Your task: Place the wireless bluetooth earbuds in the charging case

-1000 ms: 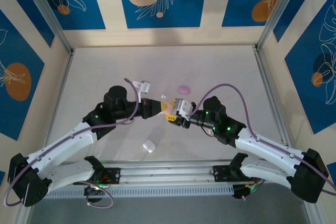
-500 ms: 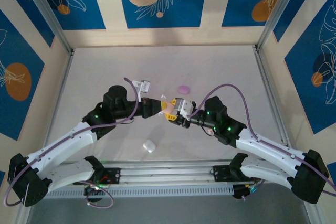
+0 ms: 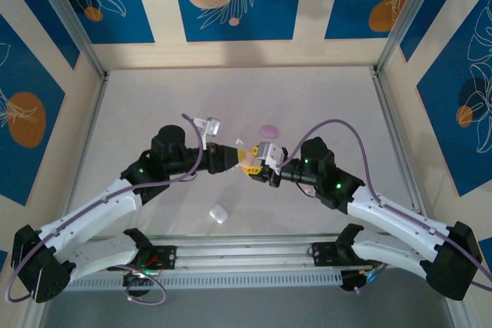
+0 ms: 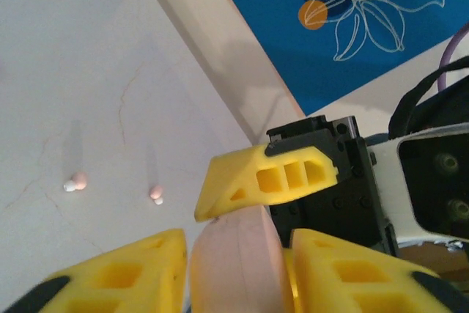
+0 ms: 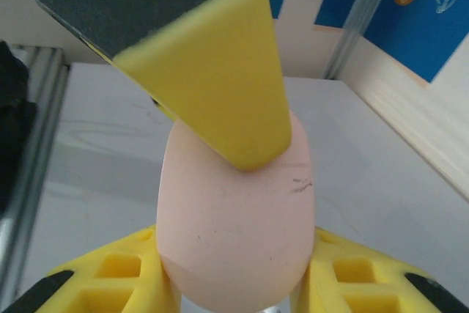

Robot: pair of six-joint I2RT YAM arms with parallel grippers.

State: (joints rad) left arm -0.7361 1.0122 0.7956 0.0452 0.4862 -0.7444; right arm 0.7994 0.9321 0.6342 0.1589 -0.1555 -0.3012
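Observation:
A pale pink charging case (image 5: pixel 234 210) is held off the table at mid-table, lid closed, where both grippers meet. My right gripper (image 5: pixel 234 236) is shut on its broad sides. My left gripper (image 4: pixel 238 243) stands open around the same pink case (image 4: pixel 234 262), with slim gaps beside its fingers (image 4: pixel 146 269). Each wrist view shows the other gripper's yellow finger lying over the case's top. In the top view the left gripper (image 3: pixel 241 157) and right gripper (image 3: pixel 252 167) are tip to tip. Two pink-and-white earbuds (image 4: pixel 75 180) (image 4: pixel 157 195) lie on the table beyond.
A lilac case (image 3: pixel 267 130) lies just behind the grippers. A white case (image 3: pixel 218 213) lies nearer the front edge, left of centre. Aluminium frame posts (image 3: pixel 396 17) and patterned walls ring the white table (image 3: pixel 338 105).
My left jaws have opened from shut and now sit loosely around the pink case. The right jaws have narrowed onto it. Both arms have barely moved.

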